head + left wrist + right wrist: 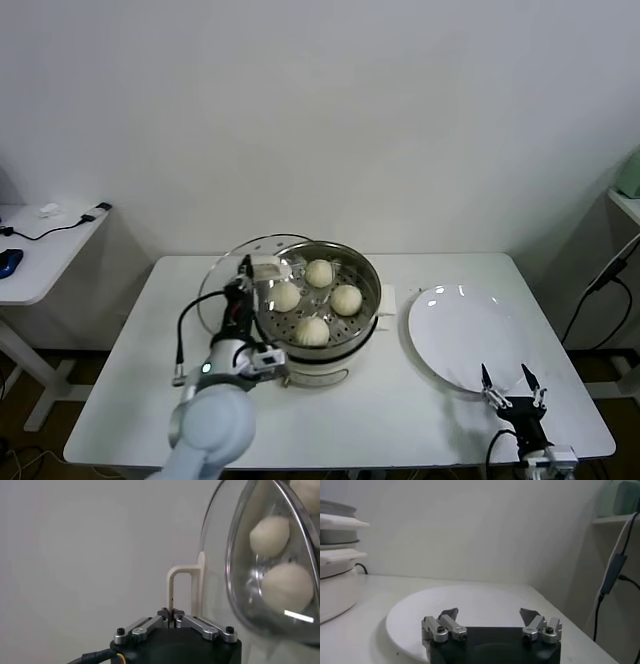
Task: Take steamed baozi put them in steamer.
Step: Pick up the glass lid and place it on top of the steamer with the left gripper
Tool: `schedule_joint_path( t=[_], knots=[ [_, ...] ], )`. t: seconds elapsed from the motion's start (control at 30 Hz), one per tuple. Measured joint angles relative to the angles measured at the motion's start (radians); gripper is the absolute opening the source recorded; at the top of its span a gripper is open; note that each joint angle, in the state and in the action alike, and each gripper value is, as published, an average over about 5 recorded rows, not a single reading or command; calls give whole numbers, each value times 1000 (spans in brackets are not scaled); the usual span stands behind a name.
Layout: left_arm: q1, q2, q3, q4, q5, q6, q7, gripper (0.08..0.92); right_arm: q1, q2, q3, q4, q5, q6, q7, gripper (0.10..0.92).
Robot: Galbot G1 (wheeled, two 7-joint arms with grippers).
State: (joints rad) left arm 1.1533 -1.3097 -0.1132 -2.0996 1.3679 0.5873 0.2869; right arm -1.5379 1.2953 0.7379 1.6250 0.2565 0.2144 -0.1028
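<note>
Several pale round baozi (312, 331) lie inside the shiny steel steamer (373, 283), which sits on its cream cooker base in the middle of the table. My left gripper (247, 274) is at the steamer's left rim. It is shut on the white handle (173, 586) of the glass lid (219, 575), which is held in the air partly over the basket. Two baozi (270, 535) show through the glass in the left wrist view. My right gripper (511, 384) rests open and holds nothing at the table's front right, just in front of the plate.
A flat white plate (465, 330) with nothing on it lies to the right of the steamer, also seen as the plate (480, 600) beyond the right gripper (490, 616). A side table with cables stands at far left. The wall is close behind.
</note>
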Motion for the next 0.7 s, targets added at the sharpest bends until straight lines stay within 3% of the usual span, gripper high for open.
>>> schedule_joint_path(
  t=[0.43, 0.7],
  knots=[
    [-85, -179, 142, 141, 172, 41, 20, 132, -6, 1, 17, 2, -4, 3, 2, 823],
    [-104, -227, 165, 225, 230, 47, 8, 132, -7, 0, 26, -1, -4, 10, 5, 823]
  ],
)
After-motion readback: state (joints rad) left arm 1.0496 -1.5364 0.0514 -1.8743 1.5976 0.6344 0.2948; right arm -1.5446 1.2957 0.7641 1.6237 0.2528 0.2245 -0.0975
